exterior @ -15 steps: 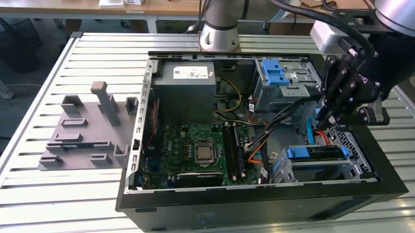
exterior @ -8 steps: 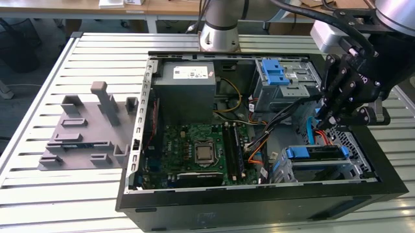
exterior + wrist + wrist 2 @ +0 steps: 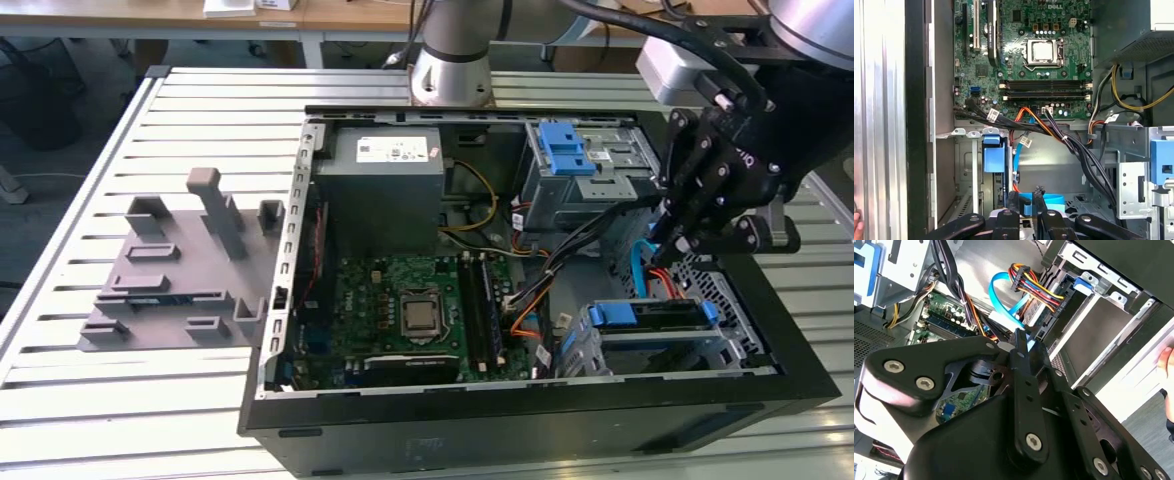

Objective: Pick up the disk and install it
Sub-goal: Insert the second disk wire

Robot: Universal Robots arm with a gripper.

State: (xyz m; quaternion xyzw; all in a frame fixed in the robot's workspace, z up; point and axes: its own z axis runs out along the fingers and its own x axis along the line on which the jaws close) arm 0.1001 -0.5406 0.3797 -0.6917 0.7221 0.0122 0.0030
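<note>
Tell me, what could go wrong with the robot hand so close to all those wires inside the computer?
1. The gripper hangs right beside the blue cable and the bundle of coloured wires. It might snag or tug one loose.
2. The metal cage beneath it looks tight, so the gripper could bump its edge.
3. A person's hand shows near the case in the second wrist view and might get knocked.

Little text is showing clearly enough to be read with certainty. A white sticker (image 3: 395,152) is sitting on the grey power supply box (image 3: 380,195) in the exterior view, but its print is too small. The circuit board (image 3: 1024,55) is carrying small markings in the first wrist view, one of them reading "DELL".
</note>
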